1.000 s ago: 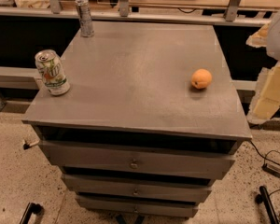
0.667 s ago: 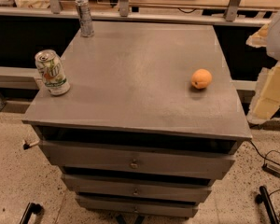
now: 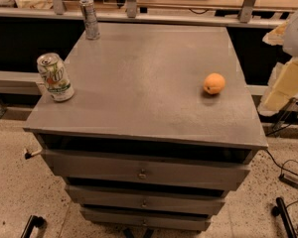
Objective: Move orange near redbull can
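Only the tool is moving here: the orange (image 3: 214, 83) is sitting exactly where it was a second ago, right of the frame's centre and near the right edge of the worktop (image 3: 149, 63), and the tool (image 3: 284, 83) is still hanging off the worktop at the right edge of the frame, well clear of the fruit. It is released. So the reach is, I'm judging, already starting. The redbull can (image 3: 90, 18) is standing upright in the upper left, its long axis running vertically, well apart from the orange. The orange is round, showing no long axis or facing. A white-and-green soda can (image 3: 55, 77) is standing at the left.
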Robot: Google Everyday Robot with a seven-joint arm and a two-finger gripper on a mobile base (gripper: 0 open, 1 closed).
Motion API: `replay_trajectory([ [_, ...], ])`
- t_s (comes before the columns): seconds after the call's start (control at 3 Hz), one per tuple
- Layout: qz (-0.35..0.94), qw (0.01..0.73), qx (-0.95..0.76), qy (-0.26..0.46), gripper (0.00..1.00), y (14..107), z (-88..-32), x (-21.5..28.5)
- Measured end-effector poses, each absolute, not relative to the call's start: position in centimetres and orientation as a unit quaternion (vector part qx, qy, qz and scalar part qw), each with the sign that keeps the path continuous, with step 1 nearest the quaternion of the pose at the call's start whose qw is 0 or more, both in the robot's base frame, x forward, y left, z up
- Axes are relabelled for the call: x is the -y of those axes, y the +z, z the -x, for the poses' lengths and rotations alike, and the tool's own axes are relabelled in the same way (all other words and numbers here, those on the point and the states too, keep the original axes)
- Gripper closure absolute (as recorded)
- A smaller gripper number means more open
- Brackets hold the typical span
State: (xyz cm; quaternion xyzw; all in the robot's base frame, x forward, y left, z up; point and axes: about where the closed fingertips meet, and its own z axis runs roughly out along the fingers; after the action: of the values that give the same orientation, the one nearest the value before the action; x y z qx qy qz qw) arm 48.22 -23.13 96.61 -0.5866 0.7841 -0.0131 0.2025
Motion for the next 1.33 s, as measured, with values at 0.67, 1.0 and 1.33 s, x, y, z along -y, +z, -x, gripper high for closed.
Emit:
replay_trajectory([
  [0.67,0.559,0.218,-0.799,0.049,0.00,90.4,-57.0,24.0],
  [1.0,0.531,0.210,-0.813,0.107,0.00,85.7,-61.5,22.2],
  [1.33,0.530,0.209,-0.814,0.111,0.00,85.3,-61.8,22.1],
])
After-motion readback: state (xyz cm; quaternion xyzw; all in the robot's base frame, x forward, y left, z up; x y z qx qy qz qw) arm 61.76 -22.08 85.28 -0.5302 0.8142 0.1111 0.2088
